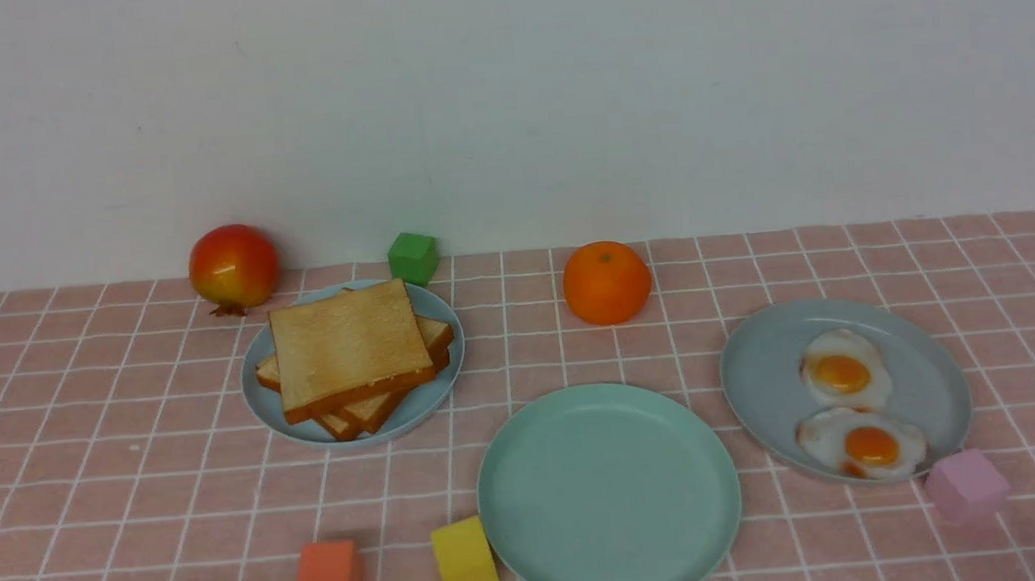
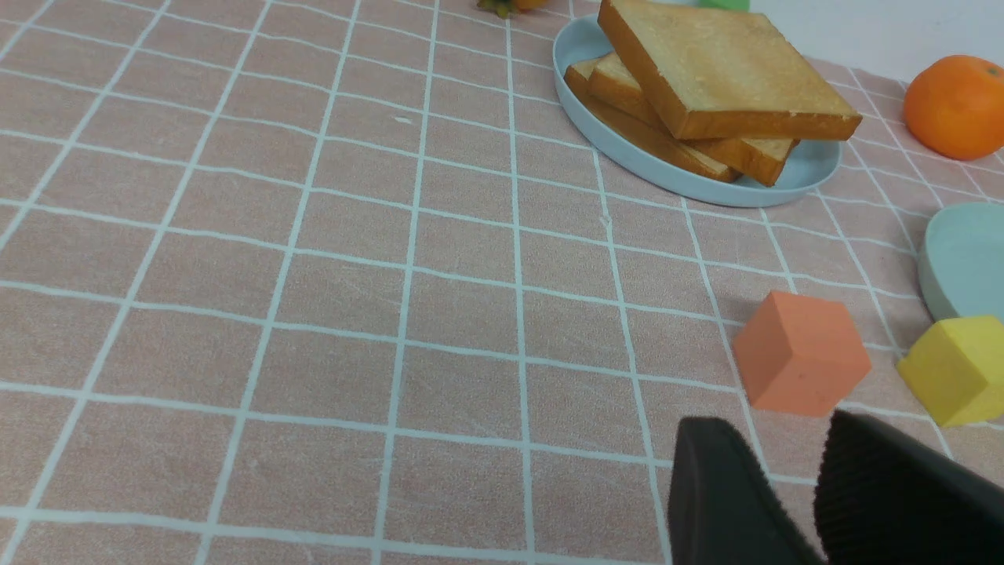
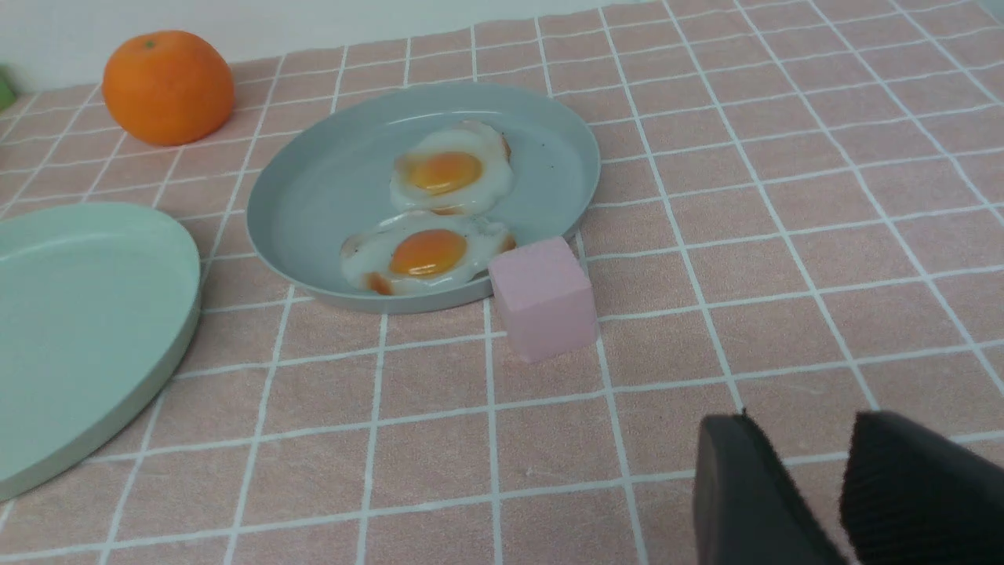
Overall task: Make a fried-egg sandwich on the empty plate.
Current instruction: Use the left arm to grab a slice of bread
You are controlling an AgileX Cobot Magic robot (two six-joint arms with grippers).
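Mint-green empty plate [image 1: 608,496] bare, front-ctr of bench [image 1: 79,473]. Bread slices [image 1: 347,350] stacked on pale blue plate [image 1: 427,403], fried eggs [image 1: 843,374] on grey-blue plate [image 1: 765,382]. Nothing assembled yet; bread, egg, bread all to do. Left gripper [image 2: 784,463] & right gripper [image 3: 812,455] slightly spread, w/ nothing held.

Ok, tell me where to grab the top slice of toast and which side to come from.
Grip the top toast slice by its near crust edge, coming in low from the robot's side, one of the jaws above, one beneath. It lies flat and looks too broad to span from above, but the stack beneath lifts that edge clear of the pale blue plate's rim.
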